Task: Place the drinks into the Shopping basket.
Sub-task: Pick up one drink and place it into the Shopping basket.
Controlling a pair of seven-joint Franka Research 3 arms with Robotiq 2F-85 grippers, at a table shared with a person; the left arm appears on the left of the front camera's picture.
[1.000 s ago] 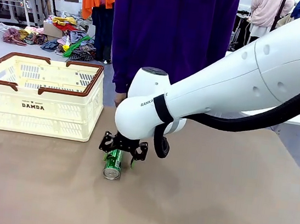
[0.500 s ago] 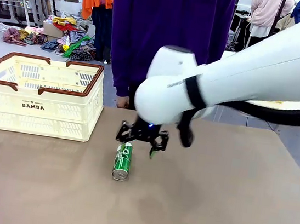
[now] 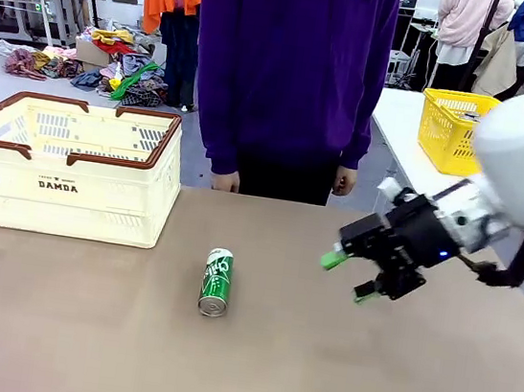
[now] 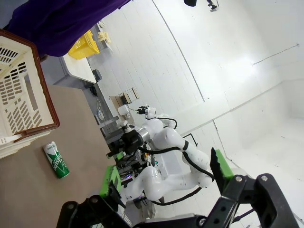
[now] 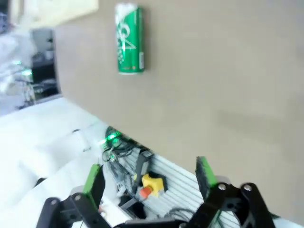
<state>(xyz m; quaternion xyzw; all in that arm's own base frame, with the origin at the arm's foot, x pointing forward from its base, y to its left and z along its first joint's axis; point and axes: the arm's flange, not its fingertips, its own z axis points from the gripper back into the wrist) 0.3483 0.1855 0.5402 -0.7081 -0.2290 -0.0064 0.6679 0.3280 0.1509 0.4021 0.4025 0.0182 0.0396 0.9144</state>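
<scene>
Across our brown table (image 3: 364, 374), a person (image 3: 289, 64) in purple stands in a cluttered workroom. The cream Shopping basket (image 3: 61, 184) sits left; the green can (image 3: 216, 282) lies mid-table, outside it. Our right gripper (image 3: 347, 276), over the can a second ago, hangs well right, fingers wide; left gripper (image 4: 165, 171) likewise wide.

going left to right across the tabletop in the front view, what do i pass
shopping basket → green can lying on its side → right gripper, open and holding nothing
</scene>
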